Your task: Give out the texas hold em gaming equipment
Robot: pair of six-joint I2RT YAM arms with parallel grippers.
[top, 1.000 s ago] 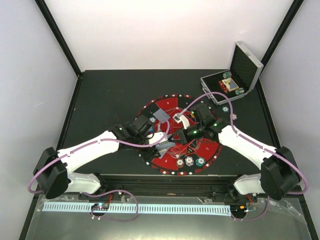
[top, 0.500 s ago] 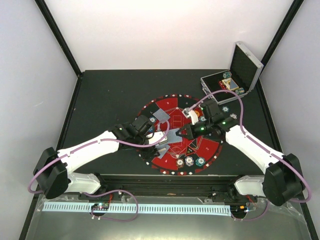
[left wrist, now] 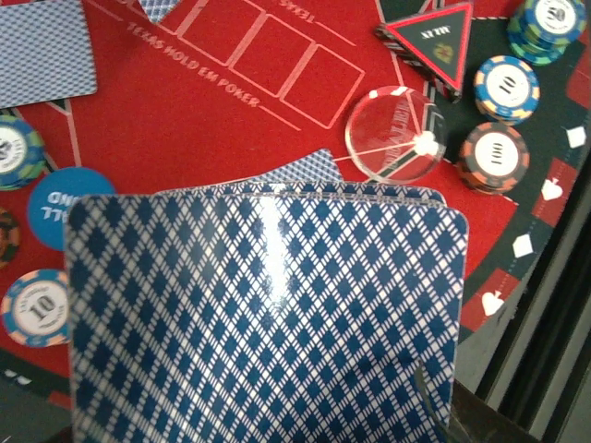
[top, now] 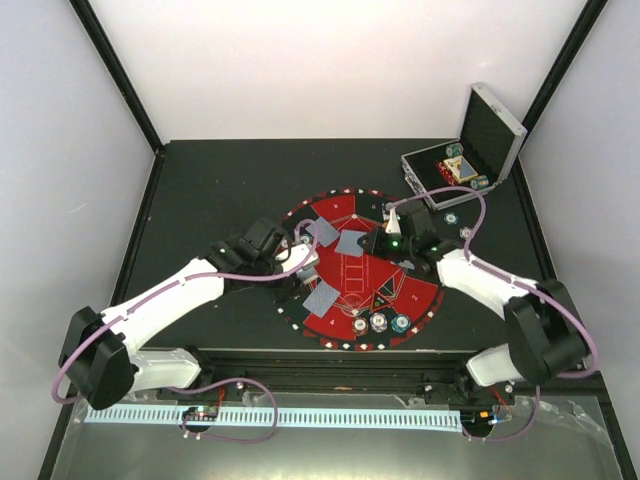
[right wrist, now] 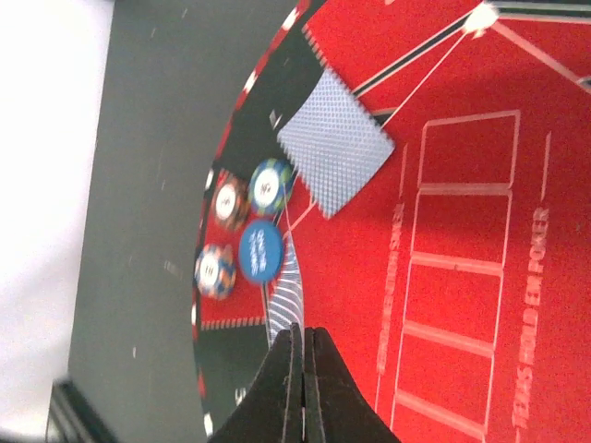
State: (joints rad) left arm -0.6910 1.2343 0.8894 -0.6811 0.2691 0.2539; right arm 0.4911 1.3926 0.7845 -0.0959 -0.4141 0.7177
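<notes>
My left gripper (top: 308, 270) is shut on a deck of blue-backed playing cards (left wrist: 268, 314); the deck hides its fingers in the left wrist view. My right gripper (right wrist: 303, 330) is shut on one card (right wrist: 284, 281), seen edge-on. It holds the card over the far middle of the red mat (top: 420, 290). Another card (right wrist: 334, 152) lies face down beside a blue disc (right wrist: 259, 250) and three chips (right wrist: 270, 185). A black triangle marker (left wrist: 429, 41), a clear disc (left wrist: 395, 134) and more chips (left wrist: 506, 88) sit at the mat's near right.
The open silver case (top: 470, 160) stands at the back right with chips inside. A loose chip (top: 452, 217) lies on the black table between the case and the mat. Purple cables loop over both arms.
The right gripper took a card at the deck and carried it back toward the mat's far middle. The left arm swung left and drew the deck toward the far left.
</notes>
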